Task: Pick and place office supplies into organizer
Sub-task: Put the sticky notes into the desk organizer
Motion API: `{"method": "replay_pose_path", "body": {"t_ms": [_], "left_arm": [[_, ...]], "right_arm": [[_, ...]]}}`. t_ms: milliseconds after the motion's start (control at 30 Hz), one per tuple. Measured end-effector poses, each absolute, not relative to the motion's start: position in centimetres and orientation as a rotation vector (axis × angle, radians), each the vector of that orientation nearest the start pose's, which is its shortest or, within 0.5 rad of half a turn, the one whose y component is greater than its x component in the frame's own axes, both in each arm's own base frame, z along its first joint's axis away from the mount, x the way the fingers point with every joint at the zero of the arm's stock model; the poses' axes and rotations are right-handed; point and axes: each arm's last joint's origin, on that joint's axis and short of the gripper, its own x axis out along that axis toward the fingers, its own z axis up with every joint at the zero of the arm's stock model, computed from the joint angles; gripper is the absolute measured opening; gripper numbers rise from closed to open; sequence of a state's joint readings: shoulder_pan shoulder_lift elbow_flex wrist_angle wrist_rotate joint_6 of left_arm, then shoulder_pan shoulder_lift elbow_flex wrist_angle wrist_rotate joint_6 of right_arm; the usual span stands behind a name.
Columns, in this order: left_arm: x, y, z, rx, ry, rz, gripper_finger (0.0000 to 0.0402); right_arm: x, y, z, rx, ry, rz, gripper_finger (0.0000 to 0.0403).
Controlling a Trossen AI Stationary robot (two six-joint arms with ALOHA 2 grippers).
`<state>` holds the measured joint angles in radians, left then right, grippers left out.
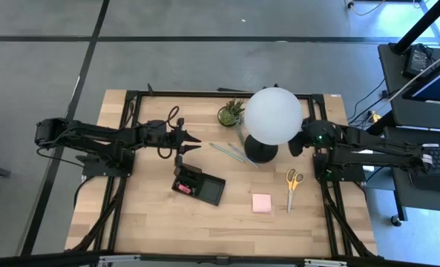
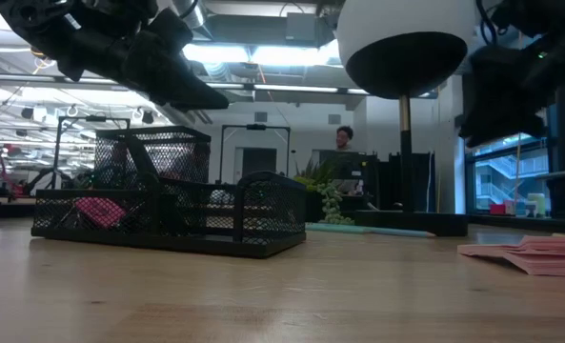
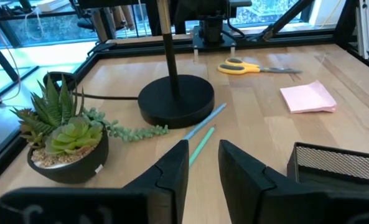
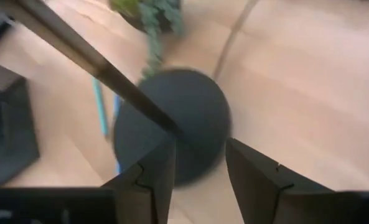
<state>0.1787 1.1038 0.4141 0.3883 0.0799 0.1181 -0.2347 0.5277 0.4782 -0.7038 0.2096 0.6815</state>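
So the left gripper [image 3: 201, 163] has its two fingers slightly apart with nothing between them; its wrist view shows bare tabletop and the pale-green pencils [image 3: 204, 130] through the gap. From overhead it hangs above the table just off the organizer's [image 1: 214, 194] 11 o'clock corner.

The right gripper [image 4: 198, 163] is also parted and empty, sitting over by the lamp [image 1: 273, 116], at about 3 o'clock from the globe. The overhead view shows most of it beside that globe, and its own wrist view looks down on the lamp's round black base [image 4: 187, 115] and stem.

The low view shows the organizer's mesh walls and something pink [image 2: 99, 210] inside one end; overhead it's just a small pink spot in there.

Still out on the table: the scissors [image 1: 292, 185] at 3 o'clock from the organizer, and the pink sticky pad [image 1: 262, 202] between them. The potted plant [image 3: 66, 140] sits just beside the lamp base.
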Motion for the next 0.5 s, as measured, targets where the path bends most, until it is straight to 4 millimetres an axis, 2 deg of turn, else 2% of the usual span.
{"method": "replay_pose_path", "body": {"t_ms": [500], "left_arm": [[21.7,3.7,20.1,0.075,0.308,0.080,0.0082]], "right_arm": [[10.8,0.1,19.4,0.802,0.729,-0.549,0.0145]]}}
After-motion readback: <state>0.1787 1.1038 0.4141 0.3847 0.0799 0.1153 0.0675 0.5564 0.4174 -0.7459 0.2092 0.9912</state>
